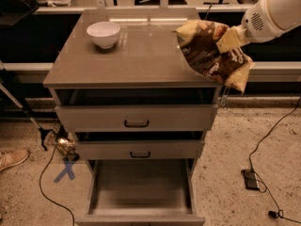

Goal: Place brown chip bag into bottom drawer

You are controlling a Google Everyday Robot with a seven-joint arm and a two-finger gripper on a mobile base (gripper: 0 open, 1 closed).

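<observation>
Jaws of the gripper were clamped on the brown chip bag, holding it up at the right edge of the desk, well apart from the white bowl. Best next move, as I judged it: carry the bag near and down, clear the upper drawers, and release low over the open bottom drawer. Bag was crinkly and glossy, dark brown middle, pale yellow ends, hanging tilted.

Speckled floor, grey cabinet, black cables, blue tape cross, dim warm light.
</observation>
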